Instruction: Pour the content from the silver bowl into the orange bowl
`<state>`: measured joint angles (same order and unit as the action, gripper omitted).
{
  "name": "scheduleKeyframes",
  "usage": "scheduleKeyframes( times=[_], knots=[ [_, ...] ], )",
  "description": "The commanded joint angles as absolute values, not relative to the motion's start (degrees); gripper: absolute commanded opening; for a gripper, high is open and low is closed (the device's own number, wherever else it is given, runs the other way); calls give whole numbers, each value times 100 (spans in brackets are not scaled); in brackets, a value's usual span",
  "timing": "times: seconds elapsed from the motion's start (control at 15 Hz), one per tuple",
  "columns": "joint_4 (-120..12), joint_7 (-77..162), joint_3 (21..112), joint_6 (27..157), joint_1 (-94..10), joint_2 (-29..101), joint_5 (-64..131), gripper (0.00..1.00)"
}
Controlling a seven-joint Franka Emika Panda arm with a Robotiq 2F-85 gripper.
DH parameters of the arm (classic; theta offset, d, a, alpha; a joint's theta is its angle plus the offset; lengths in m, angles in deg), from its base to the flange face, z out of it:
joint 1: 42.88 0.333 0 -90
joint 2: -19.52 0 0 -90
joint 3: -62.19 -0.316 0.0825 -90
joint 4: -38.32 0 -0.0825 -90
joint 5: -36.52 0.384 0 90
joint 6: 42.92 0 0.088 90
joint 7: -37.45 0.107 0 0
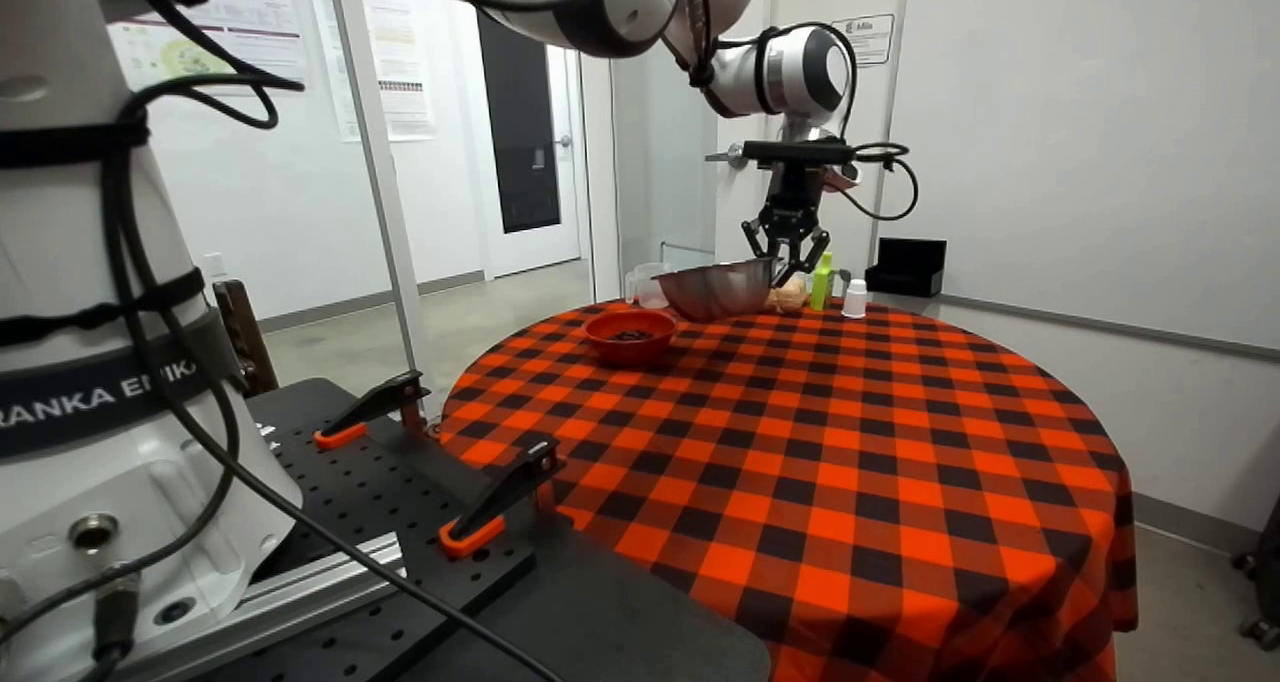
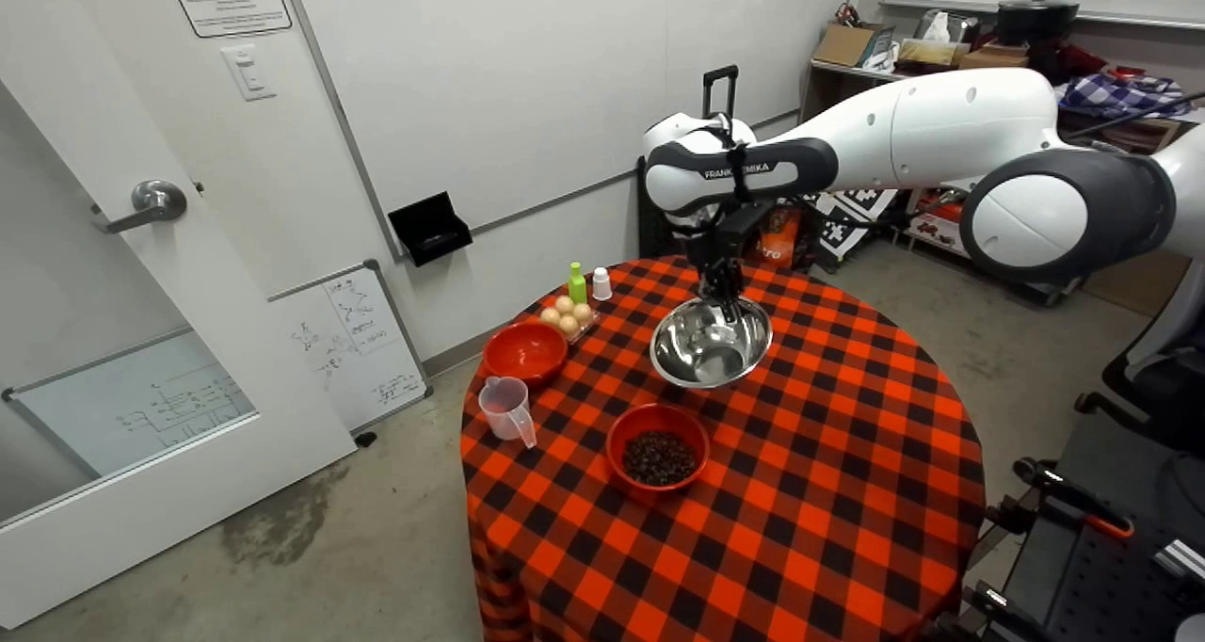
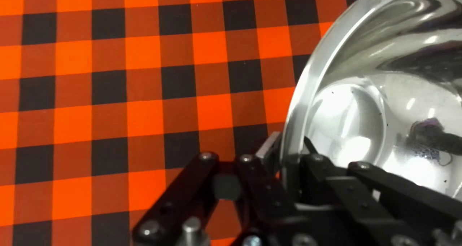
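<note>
Rim pinched, the claw [image 3: 290, 146] is clamped on the silver bowl [image 2: 701, 348], tilted just below it! Lower down, off to the claw's side, the orange bowl [image 2: 656, 418] sits on the worktop [image 2: 828, 454], dark bits [image 2: 659, 460] heaped inside!

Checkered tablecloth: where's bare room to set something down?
Bare: the broad stretch of cloth between part-filled orange bowl, held silver bowl and the edge facing the clamps. Crowded: the edge with measuring jug, other orange bowl, eggs, green bottle, white container.
</note>
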<state>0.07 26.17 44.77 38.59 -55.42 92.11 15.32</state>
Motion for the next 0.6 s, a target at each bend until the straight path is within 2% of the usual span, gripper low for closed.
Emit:
scheduleKeyframes(
  times=[0.0,0.53],
  knots=[
    [91,2508,4105,4049,-6010,9371,2141,2],
    [10,2848,4031,4728,-6595,9680,2647,2]
  ],
)
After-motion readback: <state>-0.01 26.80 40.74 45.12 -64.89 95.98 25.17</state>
